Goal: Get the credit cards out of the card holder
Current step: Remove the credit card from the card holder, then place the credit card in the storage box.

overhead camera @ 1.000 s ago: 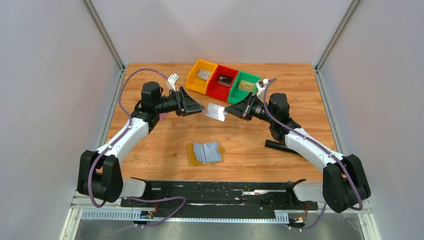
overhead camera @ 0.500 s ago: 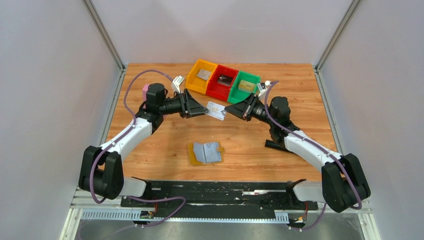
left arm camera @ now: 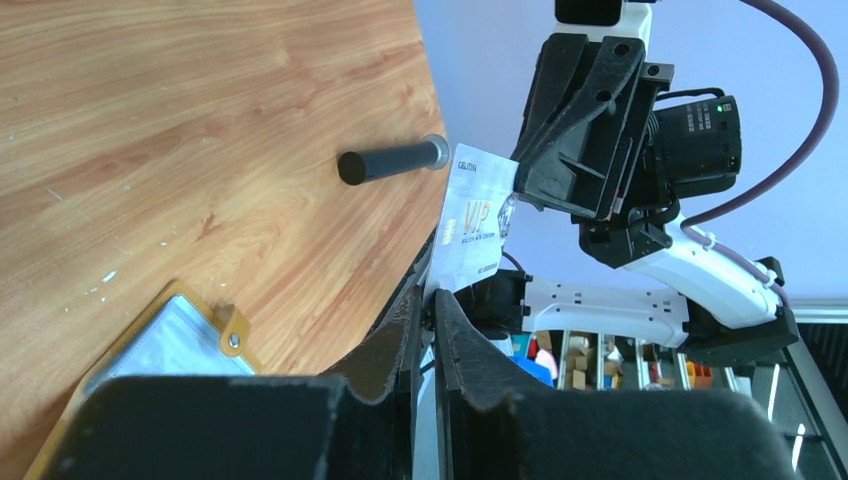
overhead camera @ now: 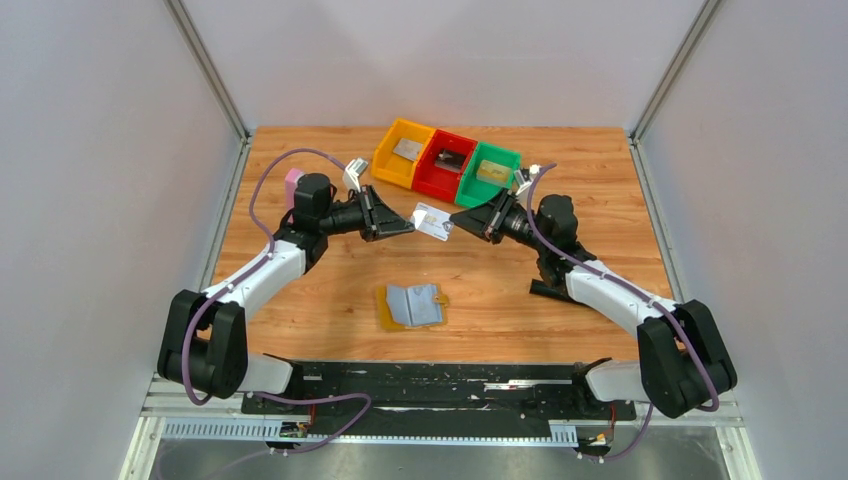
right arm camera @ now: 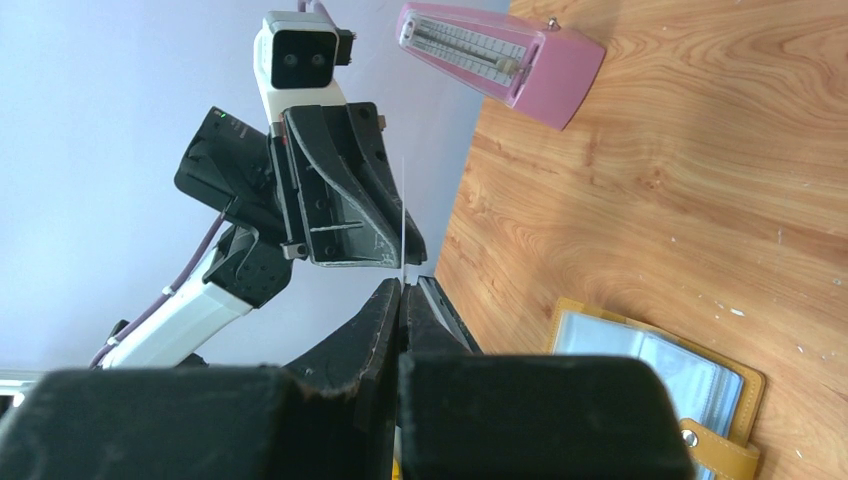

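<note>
Top external, mustard card holder (overhead camera: 411, 306) open on wooden table (overhead camera: 330, 290), blue inside up, silver card (overhead camera: 432, 222) in air beyond it, pinched between left gripper (overhead camera: 407, 228) and right gripper (overhead camera: 454, 222), grey walls, left wrist, fingers (left arm camera: 400, 330) closed on VIP-lettered card's lower edge, right wrist, fingers (right arm camera: 380, 320) shut on edge-on card, pink block (right arm camera: 500, 60) beyond holder

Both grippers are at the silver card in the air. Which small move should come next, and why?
Probably the right gripper should open: the silver card is pinched in mid-air from both sides, and the left gripper looks closed on its opposite end.
</note>
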`<state>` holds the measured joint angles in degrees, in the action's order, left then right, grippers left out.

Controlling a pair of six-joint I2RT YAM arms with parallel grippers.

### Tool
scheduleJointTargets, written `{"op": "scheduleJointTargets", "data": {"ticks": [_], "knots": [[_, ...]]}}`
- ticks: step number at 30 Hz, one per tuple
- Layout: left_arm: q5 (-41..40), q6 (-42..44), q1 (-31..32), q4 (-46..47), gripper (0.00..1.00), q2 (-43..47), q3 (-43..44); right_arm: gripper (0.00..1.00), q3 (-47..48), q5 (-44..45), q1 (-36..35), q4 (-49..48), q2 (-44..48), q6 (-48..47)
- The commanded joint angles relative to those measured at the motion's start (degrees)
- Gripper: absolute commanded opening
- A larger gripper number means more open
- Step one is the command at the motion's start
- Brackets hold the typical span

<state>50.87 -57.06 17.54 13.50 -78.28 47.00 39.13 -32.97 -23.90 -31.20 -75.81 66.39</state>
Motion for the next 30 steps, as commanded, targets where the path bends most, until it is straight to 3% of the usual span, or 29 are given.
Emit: {"op": "scheduleJointTargets", "data": {"ticks": [1, 5, 8, 13, 18, 23, 30], "knots": [[-1.1, -0.5, 0.2, 3.2, 0.13, 0.9, 0.9, 0.0, -0.3, 0.5, 0.2, -4.1, -0.1, 0.8], [-1.9, -0.5, 0.2, 3.0, 0.0, 0.5, 1.8, 0.0, -0.5, 0.2, 0.4, -4.0, 0.1, 0.8], [-2.5, -0.5, 0.2, 3.1, 0.0, 0.5, 2.0, 0.02, -0.2, -0.8, 0.5, -4.0, -0.2, 0.8], [-5.8, 3.8, 0.1, -2.7, 0.0, 0.7, 4.8, 0.28, 0.8, -0.2, 1.1, -0.1, 1.2, -1.3], [-11.5, 10.4, -0.6, -10.6, 0.0, 0.5, 9.9, 0.62, 1.3, 2.0, 2.6, 6.9, 7.3, -4.6], [-13.0, 12.5, -1.7, -12.8, 0.0, -4.0, 17.2, 0.98, 1.6, 4.3, 2.6, 13.9, 13.5, -7.1], [-17.1, 18.0, -3.6, -19.0, 0.0, -13.8, 30.9, 1.0, 1.4, 6.6, 2.6, 20.7, 19.4, -8.8]]}}
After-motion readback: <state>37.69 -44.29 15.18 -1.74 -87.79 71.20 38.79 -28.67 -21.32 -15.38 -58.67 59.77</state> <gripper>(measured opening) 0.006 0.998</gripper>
